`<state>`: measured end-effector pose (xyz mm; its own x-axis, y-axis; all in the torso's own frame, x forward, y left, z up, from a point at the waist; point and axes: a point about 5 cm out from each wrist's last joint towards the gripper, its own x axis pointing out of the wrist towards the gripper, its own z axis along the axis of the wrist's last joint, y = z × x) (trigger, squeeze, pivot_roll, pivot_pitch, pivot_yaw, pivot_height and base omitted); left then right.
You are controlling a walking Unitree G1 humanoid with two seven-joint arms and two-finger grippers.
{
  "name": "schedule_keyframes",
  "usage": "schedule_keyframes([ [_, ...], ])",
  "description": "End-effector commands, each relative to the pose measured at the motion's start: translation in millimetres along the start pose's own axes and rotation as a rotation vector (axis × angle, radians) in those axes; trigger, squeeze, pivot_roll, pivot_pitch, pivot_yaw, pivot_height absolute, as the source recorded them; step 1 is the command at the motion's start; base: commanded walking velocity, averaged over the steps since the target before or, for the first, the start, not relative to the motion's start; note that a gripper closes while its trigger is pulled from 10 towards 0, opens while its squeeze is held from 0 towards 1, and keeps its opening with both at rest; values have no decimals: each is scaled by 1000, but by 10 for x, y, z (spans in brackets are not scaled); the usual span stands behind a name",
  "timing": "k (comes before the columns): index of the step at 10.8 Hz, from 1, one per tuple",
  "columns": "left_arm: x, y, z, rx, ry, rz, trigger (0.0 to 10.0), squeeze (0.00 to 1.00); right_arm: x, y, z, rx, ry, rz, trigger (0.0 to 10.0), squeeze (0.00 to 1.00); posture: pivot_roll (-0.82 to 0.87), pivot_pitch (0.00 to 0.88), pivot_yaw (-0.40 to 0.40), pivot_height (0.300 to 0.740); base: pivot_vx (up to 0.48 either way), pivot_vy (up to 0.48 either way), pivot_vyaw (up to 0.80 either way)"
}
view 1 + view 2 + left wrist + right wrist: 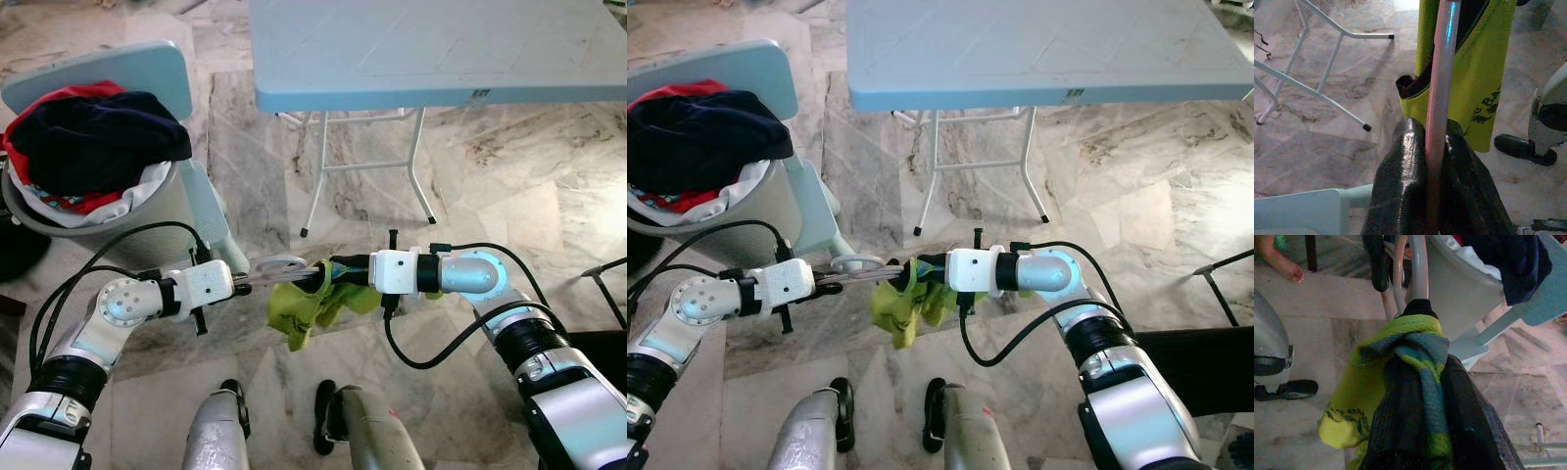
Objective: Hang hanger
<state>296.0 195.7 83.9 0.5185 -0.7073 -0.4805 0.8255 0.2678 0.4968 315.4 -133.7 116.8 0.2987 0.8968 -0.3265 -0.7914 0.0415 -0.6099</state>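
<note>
A pale pink hanger [280, 265] lies level between my two arms, low over the marble floor. My left gripper [252, 280] is shut on its rod [1438, 112]. A yellow-green garment [308, 305] with dark trim is bunched on the hanger's far end and droops below it. My right gripper [329, 273] comes in from the right and is shut on the garment's teal-edged fold [1422, 362], right next to the hanger [1418, 269]. The garment hides the hanger's right half.
A grey-blue folding table [441, 59] on white legs [318, 166] stands ahead. At the left, a grey basket [147, 211] heaped with clothes sits on a light blue chair [142, 69]. My feet [328, 416] are below. A person's bare foot [1284, 265] is nearby.
</note>
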Motion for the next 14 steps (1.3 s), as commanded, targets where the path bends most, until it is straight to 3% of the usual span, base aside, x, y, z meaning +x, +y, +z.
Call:
schedule_keyframes([
  [1,8,-78,-70,-25,27,-25,0,0,-15,-80,46,-19,-29,-46,10000,0,62,268,-100,740,0,0,0],
  [4,8,-92,-94,-42,27,-15,0,0,-45,-78,29,8,-33,-56,10000,0,59,261,-98,740,0,0,0],
  [5,27,-84,-84,-53,12,21,0,0,-53,-66,20,74,-49,-36,10000,1000,53,263,-99,740,0,0,0],
  [7,86,-111,-56,-87,-23,83,0,0,-77,-40,-21,112,-15,3,10000,1000,52,257,-108,740,0,0,0],
  [8,121,-127,-36,-146,-60,148,0,0,-129,-58,-71,130,28,-14,10000,1000,57,246,-109,740,0,0,0],
  [11,199,-167,22,-191,-111,218,0,0,-269,-150,-174,143,122,-163,10000,1000,49,252,-104,740,0,0,0],
  [14,278,-102,131,-211,-155,289,0,0,-388,-188,-274,146,216,-287,10000,1000,47,261,-98,740,0,0,0],
])
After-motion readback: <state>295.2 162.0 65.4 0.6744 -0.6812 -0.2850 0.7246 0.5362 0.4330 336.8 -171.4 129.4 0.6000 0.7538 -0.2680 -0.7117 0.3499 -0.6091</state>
